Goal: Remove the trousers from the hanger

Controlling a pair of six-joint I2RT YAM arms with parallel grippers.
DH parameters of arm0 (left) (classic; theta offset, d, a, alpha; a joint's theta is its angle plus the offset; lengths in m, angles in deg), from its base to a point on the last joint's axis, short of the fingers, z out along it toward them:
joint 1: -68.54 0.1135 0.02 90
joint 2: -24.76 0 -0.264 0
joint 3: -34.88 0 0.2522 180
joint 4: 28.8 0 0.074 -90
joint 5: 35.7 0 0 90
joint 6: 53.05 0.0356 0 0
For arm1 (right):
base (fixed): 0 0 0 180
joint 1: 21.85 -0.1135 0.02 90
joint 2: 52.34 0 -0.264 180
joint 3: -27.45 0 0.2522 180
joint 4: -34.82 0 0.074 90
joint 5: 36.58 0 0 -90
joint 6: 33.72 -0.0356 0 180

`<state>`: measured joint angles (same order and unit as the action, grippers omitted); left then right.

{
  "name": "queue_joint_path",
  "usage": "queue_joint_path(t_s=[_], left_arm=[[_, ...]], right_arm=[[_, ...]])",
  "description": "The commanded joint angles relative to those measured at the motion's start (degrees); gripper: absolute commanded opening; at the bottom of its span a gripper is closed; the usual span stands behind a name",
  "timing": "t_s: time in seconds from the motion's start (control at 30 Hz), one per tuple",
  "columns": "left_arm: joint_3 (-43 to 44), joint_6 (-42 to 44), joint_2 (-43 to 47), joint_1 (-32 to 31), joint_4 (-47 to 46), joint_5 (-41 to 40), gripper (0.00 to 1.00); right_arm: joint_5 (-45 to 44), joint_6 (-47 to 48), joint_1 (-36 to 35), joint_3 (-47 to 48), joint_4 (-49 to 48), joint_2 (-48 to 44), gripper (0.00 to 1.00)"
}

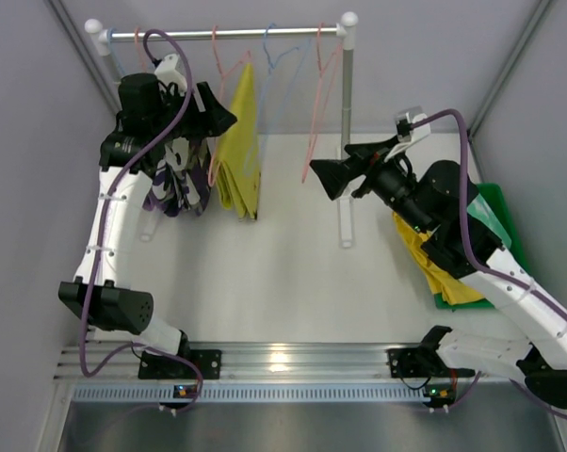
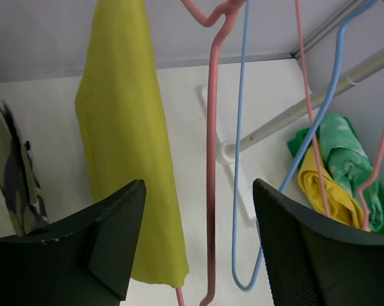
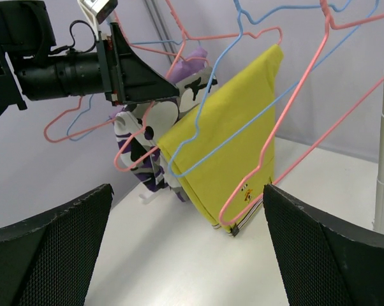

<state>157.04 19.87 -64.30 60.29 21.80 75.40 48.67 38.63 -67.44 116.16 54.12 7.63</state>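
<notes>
Left gripper [image 2: 199, 188]: fingers spread wide, nothing between the pads. Right gripper [image 3: 187, 191]: likewise spread and empty. Neither touched cloth.

The olive-yellow trousers [image 3: 233, 153] were the only pair we saw on the rail [image 1: 227, 33]. They hung folded over a hanger, hem low near the table [image 1: 283, 282]. The yellow trousers [image 1: 434, 273] and the mint green trousers [image 1: 486, 221] lay heaped at the table's right side under the right arm. We judged those two already done.

Handling, our estimate: light, limp cloth that should slide over thin wire and sag once freed. We would pinch through both layers at the free side edge, below the hanger bar. The hanger looked light enough to swing with any pull.

Clearances: the camouflage garment [image 1: 175, 184] hung just beside the trousers on the left. An empty pink hanger [image 2: 211, 159] and a blue hanger [image 2: 240, 159] crowded the right, with the post [image 1: 348, 132] beyond them. Open room lay in front of the rack, toward the arm bases.
</notes>
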Motion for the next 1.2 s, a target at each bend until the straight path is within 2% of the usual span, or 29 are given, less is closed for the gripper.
queue_joint_path(t_s=[0.0, 0.13, 0.5, 0.8, 1.17], left_arm=[[-1.52, -6.02, 0.81, 1.66, -7.72, 10.77, 0.72], [-4.16, -9.89, 1.25, 1.83, -13.89, 15.54, 0.68], [-5.39, -20.35, -1.12, 3.94, -20.66, 22.13, 0.54], [-4.07, -20.80, -2.17, 5.44, -18.03, 28.02, 0.38], [-6.18, -29.49, -4.81, 5.44, -24.09, 34.18, 0.40]], right_arm=[[-1.13, 1.39, 0.06, -0.86, -2.11, -1.96, 1.00], [-1.05, 1.21, 0.14, -1.48, -2.11, -2.75, 1.00], [-1.66, 1.04, 1.02, -1.74, -0.80, -3.36, 0.99], [-1.49, 0.77, 1.11, -2.10, -0.97, -3.28, 1.00], [-0.78, 0.25, 1.11, -1.74, -1.23, -2.31, 0.99]])
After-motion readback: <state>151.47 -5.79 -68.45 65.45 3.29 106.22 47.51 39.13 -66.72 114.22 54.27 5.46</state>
